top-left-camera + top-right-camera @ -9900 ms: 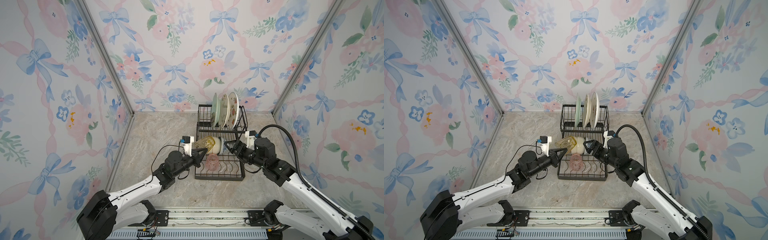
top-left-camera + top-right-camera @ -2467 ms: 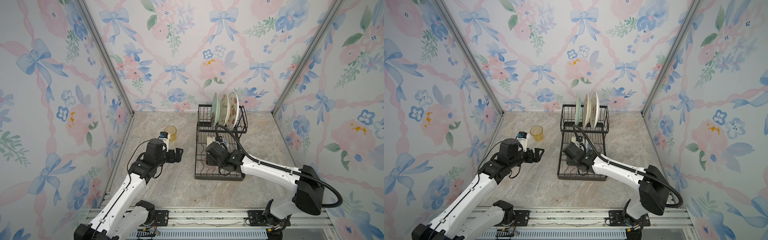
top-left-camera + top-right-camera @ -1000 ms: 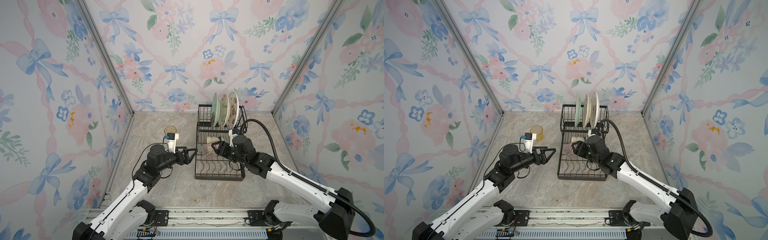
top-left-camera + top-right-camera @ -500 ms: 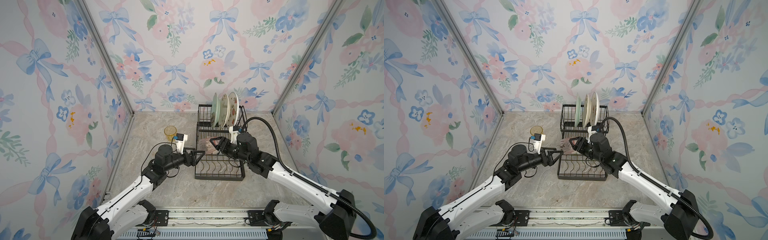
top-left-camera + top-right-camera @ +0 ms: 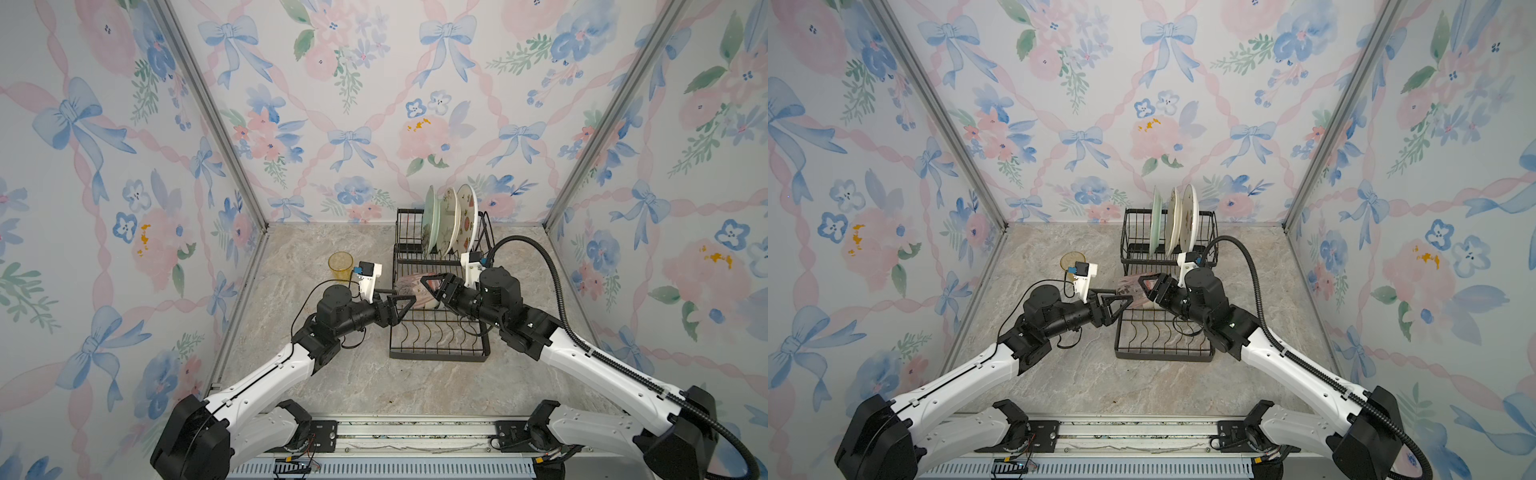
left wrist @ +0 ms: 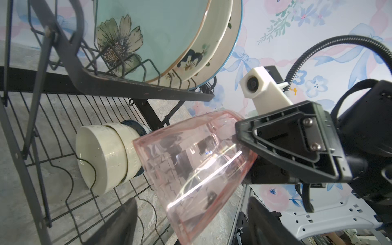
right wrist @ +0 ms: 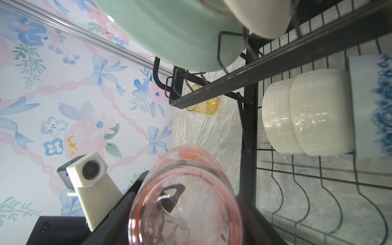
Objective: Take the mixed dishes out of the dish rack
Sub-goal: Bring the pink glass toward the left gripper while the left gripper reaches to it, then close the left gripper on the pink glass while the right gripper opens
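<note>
Over the rack's (image 5: 436, 354) lower tray, near its far left corner, the pink tumbler (image 5: 409, 286) hangs in the air on its side, clear of the wires. The right gripper (image 5: 430, 289) is clamped on one end of it from the right side, so that's the one actually carrying it. The left gripper (image 5: 408, 301) pokes in from the left with its jaws spread, and the tumbler's free end sits right at its tips. From the left wrist view the tumbler lies between the two left fingers (image 6: 121, 220) with a gap on each side, so nothing's pinched there as far as I can see. The right wrist view looks along the tumbler lengthwise, with the left arm's camera (image 7: 89, 169) just past it.

Rest of the dishes: the mint plate (image 5: 429, 220) and two cream plates (image 5: 449, 220) stand on edge in the slots of the upper shelf at the back of the rack. Two cream bowls (image 6: 101, 157) and the blue bowl (image 7: 373, 101) lie on their sides, nested in a row on the lower tray under that shelf, just beyond the pink tumbler. The amber tumbler (image 5: 340, 266) stands upright on the desk (image 5: 374, 395), just off the rack's left side toward the back, apart from both grippers.
</note>
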`<state>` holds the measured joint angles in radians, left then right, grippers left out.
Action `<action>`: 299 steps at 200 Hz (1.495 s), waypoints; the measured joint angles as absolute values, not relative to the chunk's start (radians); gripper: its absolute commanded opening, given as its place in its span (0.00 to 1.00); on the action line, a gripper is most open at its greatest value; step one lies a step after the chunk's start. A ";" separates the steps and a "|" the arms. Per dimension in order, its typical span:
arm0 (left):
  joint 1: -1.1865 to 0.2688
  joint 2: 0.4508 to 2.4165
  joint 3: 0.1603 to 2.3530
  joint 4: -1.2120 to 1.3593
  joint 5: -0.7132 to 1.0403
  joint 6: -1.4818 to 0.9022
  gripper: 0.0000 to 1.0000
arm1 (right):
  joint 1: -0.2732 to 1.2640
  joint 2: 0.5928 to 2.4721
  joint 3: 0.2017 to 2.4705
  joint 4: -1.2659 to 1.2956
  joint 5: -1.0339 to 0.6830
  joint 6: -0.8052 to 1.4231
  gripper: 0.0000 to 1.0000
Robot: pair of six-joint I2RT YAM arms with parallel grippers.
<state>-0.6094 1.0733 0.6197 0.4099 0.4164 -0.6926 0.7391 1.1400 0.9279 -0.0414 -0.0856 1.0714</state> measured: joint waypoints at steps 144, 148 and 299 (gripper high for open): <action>-0.658 1.203 0.675 0.585 0.461 -0.736 0.57 | 0.712 1.089 0.882 0.007 -0.121 1.112 0.53; -0.660 1.205 0.676 0.587 0.461 -0.736 0.56 | 0.712 1.088 0.882 0.008 -0.121 1.114 0.53; -0.685 1.207 0.679 0.605 0.481 -0.753 0.24 | 0.704 1.074 0.862 0.073 -0.086 1.153 0.56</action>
